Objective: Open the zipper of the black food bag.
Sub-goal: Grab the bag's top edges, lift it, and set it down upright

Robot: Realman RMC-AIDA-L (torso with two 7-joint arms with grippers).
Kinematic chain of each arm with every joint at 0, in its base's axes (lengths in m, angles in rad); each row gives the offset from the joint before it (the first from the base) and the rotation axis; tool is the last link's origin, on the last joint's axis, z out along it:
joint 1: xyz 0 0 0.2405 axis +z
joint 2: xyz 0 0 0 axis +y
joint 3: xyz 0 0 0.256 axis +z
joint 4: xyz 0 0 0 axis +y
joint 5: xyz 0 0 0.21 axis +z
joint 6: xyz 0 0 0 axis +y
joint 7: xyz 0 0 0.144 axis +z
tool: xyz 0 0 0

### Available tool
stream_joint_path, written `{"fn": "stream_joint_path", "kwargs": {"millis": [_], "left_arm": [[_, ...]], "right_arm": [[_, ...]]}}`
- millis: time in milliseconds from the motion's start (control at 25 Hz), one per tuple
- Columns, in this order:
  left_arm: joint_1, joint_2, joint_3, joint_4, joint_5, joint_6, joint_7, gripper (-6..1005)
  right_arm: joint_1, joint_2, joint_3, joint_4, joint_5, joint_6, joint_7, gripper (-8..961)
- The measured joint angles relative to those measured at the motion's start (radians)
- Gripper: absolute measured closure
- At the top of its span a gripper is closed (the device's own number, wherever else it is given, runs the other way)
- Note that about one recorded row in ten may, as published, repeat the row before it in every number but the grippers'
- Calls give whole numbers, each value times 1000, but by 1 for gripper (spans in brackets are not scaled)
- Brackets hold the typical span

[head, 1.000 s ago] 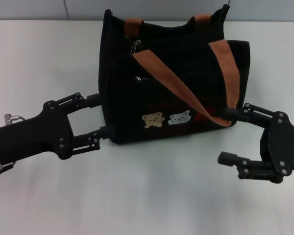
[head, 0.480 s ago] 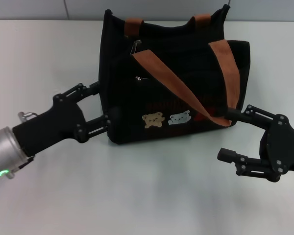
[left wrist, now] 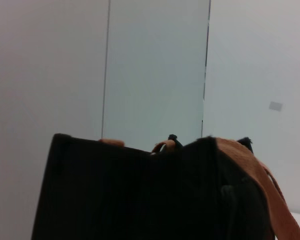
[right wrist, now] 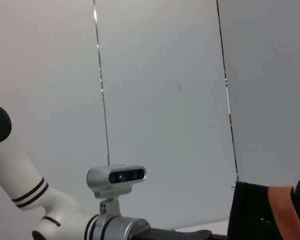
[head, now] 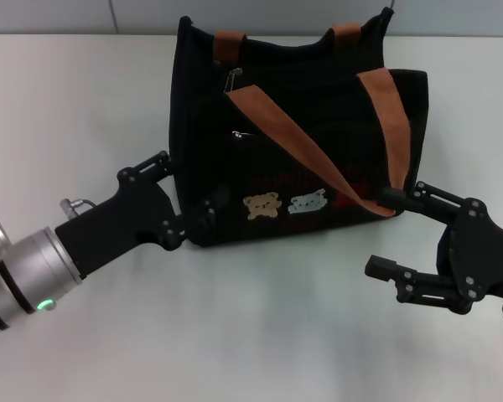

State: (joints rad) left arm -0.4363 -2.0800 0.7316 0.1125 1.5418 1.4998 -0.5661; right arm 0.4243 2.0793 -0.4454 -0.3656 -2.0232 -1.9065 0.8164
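Observation:
The black food bag [head: 302,142] stands upright on the white table, its bear patches facing me. One rust-brown handle [head: 293,138] hangs diagonally across its front. A small silver zipper pull [head: 233,79] shows at the left end of the bag's top; the zipper itself is hard to make out against the black fabric. My left gripper [head: 184,186] is open, with its fingers either side of the bag's lower left front corner. My right gripper [head: 381,232] is open at the bag's lower right, its upper finger by the handle's end. The left wrist view shows the bag [left wrist: 140,195] close up.
A front-pocket pull [head: 239,134] sits lower on the bag's left front. White table [head: 260,335] stretches in front of the bag and to both sides. In the right wrist view the bag's edge [right wrist: 250,210] and the left arm's wrist camera [right wrist: 115,176] stand against a pale wall.
My left arm has moved right, closer to the bag, bringing its fingers onto the bag's lower left corner. The right gripper has shifted slightly left. The bag has not moved.

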Motion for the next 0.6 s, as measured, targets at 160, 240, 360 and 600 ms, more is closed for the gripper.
{"fn": "stream_joint_path", "kwargs": {"millis": [160, 240, 360, 600], "left_arm": [[-7, 0, 0, -32, -9, 3, 69, 404], [-11, 0, 0, -49, -10, 3, 101, 441], [-17, 0, 0, -63, -10, -2, 126, 497], [-18, 0, -9, -65, -10, -7, 131, 631]], "right_arm": [[1, 0, 0, 8, 0, 2, -9, 128], [1, 1, 0, 16, 0, 3, -13, 128], [2, 1, 0, 22, 0, 11, -18, 128], [2, 1, 1, 27, 0, 21, -19, 127]]}}
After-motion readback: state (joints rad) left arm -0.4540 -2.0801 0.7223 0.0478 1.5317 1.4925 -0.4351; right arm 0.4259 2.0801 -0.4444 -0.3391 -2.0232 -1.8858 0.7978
